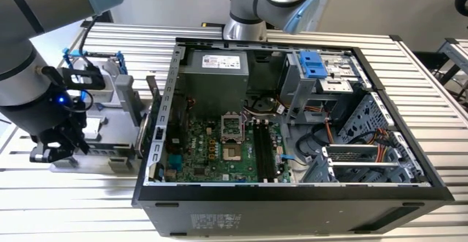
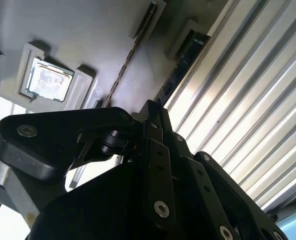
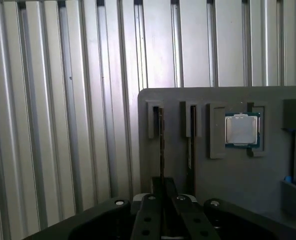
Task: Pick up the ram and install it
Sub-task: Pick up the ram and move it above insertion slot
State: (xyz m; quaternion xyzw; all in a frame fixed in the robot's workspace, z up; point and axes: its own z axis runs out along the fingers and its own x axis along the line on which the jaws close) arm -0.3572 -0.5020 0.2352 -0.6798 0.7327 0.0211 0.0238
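Grey holder (image 3: 227, 180) carries ram (image 3: 161, 145) edge-on; claw (image 3: 163, 192) over its end, grip cannot tell. Pick-up step, likely; needs straight lift.

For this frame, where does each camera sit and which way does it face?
Exterior view: raised, off the robot, looking down on the computer case on the slatted table; the arm and claw show.
First wrist view: on the wrist, looking past the claw at the grey tray, the ram edge-on and the silver chip.
Second wrist view: on the wrist, looking obliquely past the claw at the same tray.
Shared: both wrist views show tray, ram, chip, table.
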